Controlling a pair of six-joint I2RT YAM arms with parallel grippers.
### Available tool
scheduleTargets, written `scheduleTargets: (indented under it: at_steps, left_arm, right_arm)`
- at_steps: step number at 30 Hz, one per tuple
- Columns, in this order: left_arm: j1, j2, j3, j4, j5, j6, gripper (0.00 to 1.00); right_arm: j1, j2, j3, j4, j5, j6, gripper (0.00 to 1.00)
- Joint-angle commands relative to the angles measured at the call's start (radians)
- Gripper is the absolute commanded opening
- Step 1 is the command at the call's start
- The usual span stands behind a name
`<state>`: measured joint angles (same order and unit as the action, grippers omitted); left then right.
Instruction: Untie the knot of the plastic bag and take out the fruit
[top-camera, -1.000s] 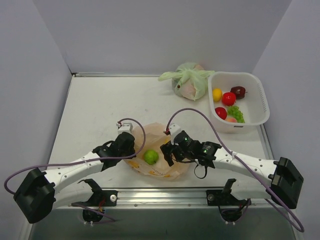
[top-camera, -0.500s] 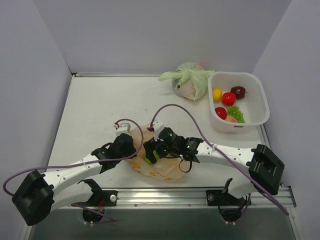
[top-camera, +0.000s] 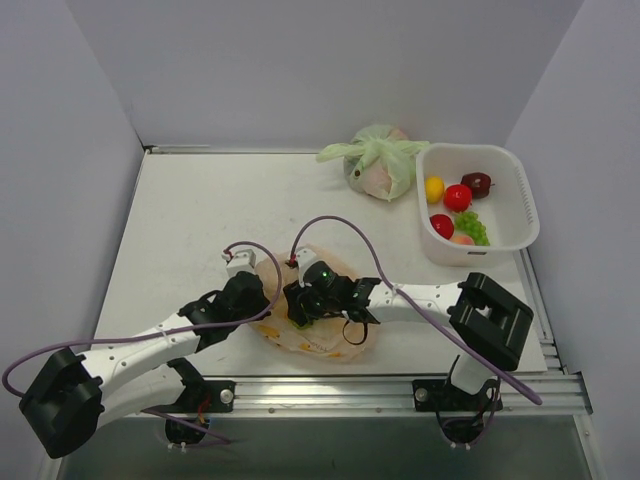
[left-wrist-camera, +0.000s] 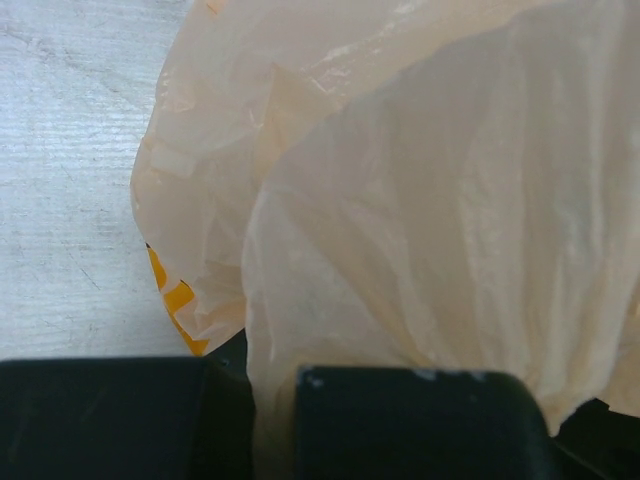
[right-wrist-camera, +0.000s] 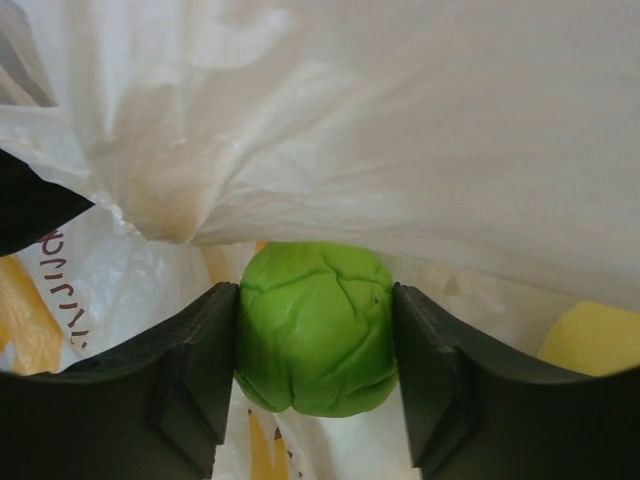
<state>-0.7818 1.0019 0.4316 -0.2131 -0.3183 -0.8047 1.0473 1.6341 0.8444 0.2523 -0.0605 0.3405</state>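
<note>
Right pincer (right-wrist-camera: 315, 372) grips green fruit (right-wrist-camera: 315, 325), centred between its fingers inside plastic bag (right-wrist-camera: 420, 130); left pincer (left-wrist-camera: 270, 405) clenched on its film.

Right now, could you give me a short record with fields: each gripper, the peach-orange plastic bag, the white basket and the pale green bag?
Left gripper: shut on the film of the thin peach-orange plastic bag.
Right gripper: inside the open bag, fingers against both sides of a green round fruit.
White plastic basket: far right, holds several small fruits.
Pale green plastic bag: knotted, beside the basket on its left.
</note>
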Motion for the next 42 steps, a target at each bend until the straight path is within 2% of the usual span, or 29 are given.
scheduleTargets:
  at_steps: [1, 3, 6, 10, 14, 18, 19, 21, 22, 24, 25, 28, 30, 31, 34, 35, 37, 38, 41, 42]
  left_arm:
    - [0.001, -0.013, 0.002, 0.041, -0.027, -0.013, 0.00]
    - [0.003, -0.013, 0.010, 0.032, -0.042, -0.013, 0.00]
    - [0.003, -0.014, 0.022, 0.017, -0.063, -0.013, 0.00]
    - [0.004, -0.011, 0.039, 0.000, -0.097, -0.004, 0.00]
    - [0.004, -0.006, 0.055, -0.011, -0.131, 0.019, 0.00]
    - [0.004, -0.017, 0.068, -0.017, -0.137, 0.044, 0.00]
    - [0.003, -0.022, 0.068, -0.019, -0.134, 0.045, 0.00]
    - [0.004, -0.028, 0.062, -0.014, -0.120, 0.053, 0.00]
    - [0.004, -0.029, 0.061, -0.015, -0.116, 0.052, 0.00]
    - [0.004, -0.034, 0.050, -0.016, -0.104, 0.050, 0.00]
    - [0.004, -0.036, 0.044, -0.016, -0.100, 0.048, 0.00]
    - [0.003, -0.048, 0.026, -0.002, -0.079, 0.038, 0.00]
    - [0.003, -0.062, 0.015, 0.006, -0.070, 0.035, 0.00]
    - [0.003, -0.066, 0.012, 0.007, -0.064, 0.033, 0.00]
    - [0.000, -0.088, 0.004, 0.009, -0.053, 0.033, 0.00]
    - [0.001, -0.094, 0.001, 0.009, -0.050, 0.030, 0.00]
    - [0.000, -0.106, -0.004, 0.008, -0.044, 0.032, 0.00]
    - [-0.002, -0.111, -0.004, 0.006, -0.038, 0.032, 0.00]
    - [0.000, -0.124, -0.005, -0.002, -0.028, 0.032, 0.00]
    - [-0.002, -0.132, -0.005, -0.002, -0.027, 0.032, 0.00]
  right_arm:
    - [0.003, -0.048, -0.001, 0.015, 0.005, 0.003, 0.45]
    - [0.003, -0.085, -0.005, -0.008, 0.016, -0.004, 0.30]
    - [0.003, -0.180, 0.013, -0.082, 0.025, -0.037, 0.19]
    - [-0.010, -0.347, 0.067, -0.166, 0.036, -0.106, 0.15]
    - [-0.082, -0.468, 0.149, -0.280, 0.056, -0.194, 0.15]
    - [-0.310, -0.556, 0.174, -0.315, 0.057, -0.270, 0.17]
    - [-0.364, -0.571, 0.180, -0.321, 0.111, -0.281, 0.16]
    - [-0.462, -0.577, 0.199, -0.324, 0.113, -0.300, 0.17]
    - [-0.568, -0.573, 0.203, -0.320, 0.123, -0.301, 0.17]
    - [-0.668, -0.551, 0.220, -0.289, 0.168, -0.301, 0.20]
    - [-0.758, -0.518, 0.231, -0.275, 0.174, -0.285, 0.20]
    - [-0.921, -0.418, 0.286, -0.260, 0.163, -0.221, 0.21]
    - [-0.969, -0.364, 0.320, -0.229, 0.159, -0.201, 0.22]
    - [-0.990, -0.312, 0.350, -0.228, 0.157, -0.195, 0.24]
    - [-1.044, -0.216, 0.406, -0.238, 0.139, -0.173, 0.39]
    - [-1.044, -0.195, 0.447, -0.248, 0.133, -0.163, 0.50]
    - [-1.076, -0.149, 0.485, -0.306, 0.131, -0.161, 0.62]
    - [-1.078, -0.137, 0.520, -0.324, 0.139, -0.169, 0.76]
    - [-1.078, -0.129, 0.551, -0.373, 0.160, -0.166, 0.94]
    - [-1.077, -0.135, 0.548, -0.375, 0.156, -0.164, 0.96]
